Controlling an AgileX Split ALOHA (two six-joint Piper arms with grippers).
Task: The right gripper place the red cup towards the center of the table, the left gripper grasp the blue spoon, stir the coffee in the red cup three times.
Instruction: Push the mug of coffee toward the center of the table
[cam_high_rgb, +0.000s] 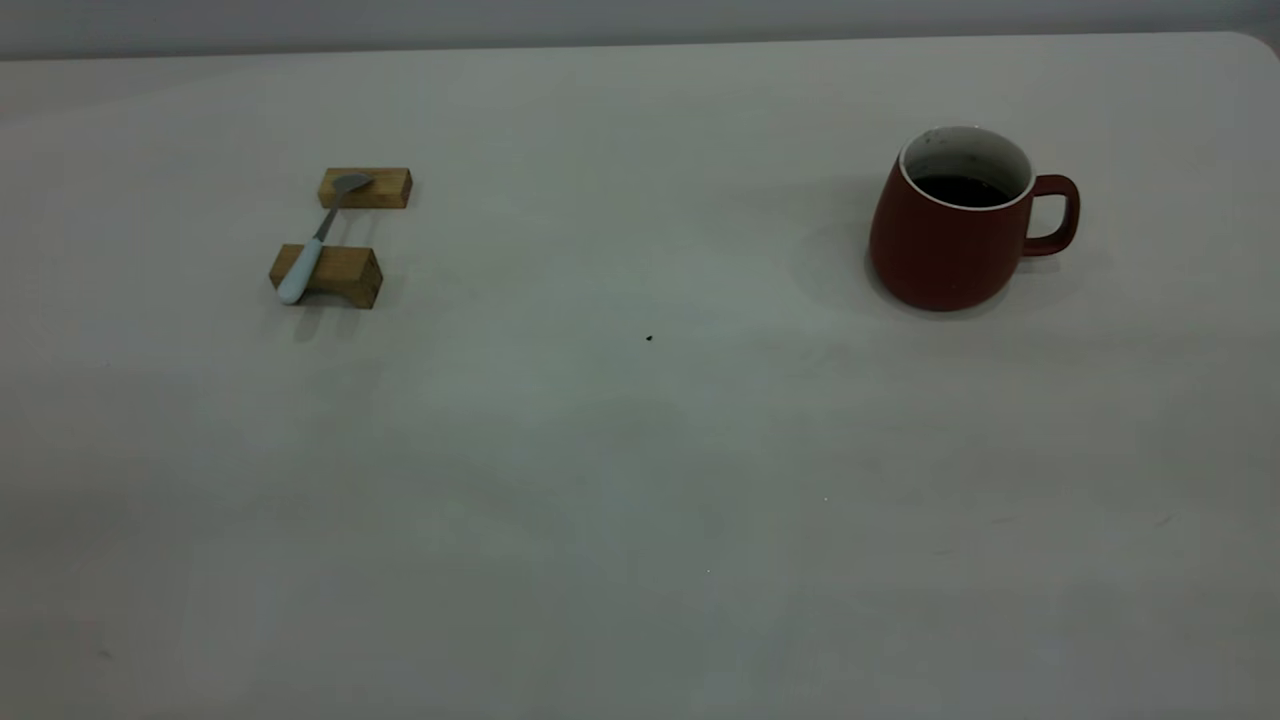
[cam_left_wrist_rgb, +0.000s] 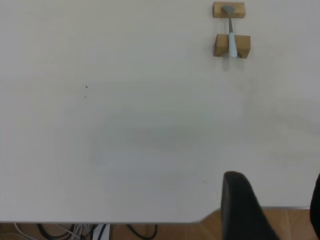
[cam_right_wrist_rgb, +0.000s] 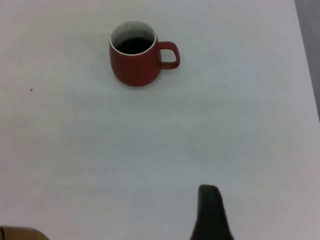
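The red cup (cam_high_rgb: 945, 240) stands upright at the right side of the table (cam_high_rgb: 640, 480), handle pointing right, with dark coffee (cam_high_rgb: 962, 190) inside. At the left, the blue spoon (cam_high_rgb: 315, 243) lies bridged across two wooden blocks, bowl on the far block. Neither arm shows in the exterior view. In the left wrist view my left gripper (cam_left_wrist_rgb: 277, 200) is open and empty over the table's near edge, far from the spoon (cam_left_wrist_rgb: 232, 35). In the right wrist view my right gripper (cam_right_wrist_rgb: 210, 215) shows only as a dark tip, well short of the cup (cam_right_wrist_rgb: 136, 62).
The far wooden block (cam_high_rgb: 366, 188) and the near wooden block (cam_high_rgb: 335, 275) hold the spoon off the table. A tiny dark speck (cam_high_rgb: 649, 338) marks the middle. Cables (cam_left_wrist_rgb: 75, 231) hang below the table's edge (cam_left_wrist_rgb: 150, 220).
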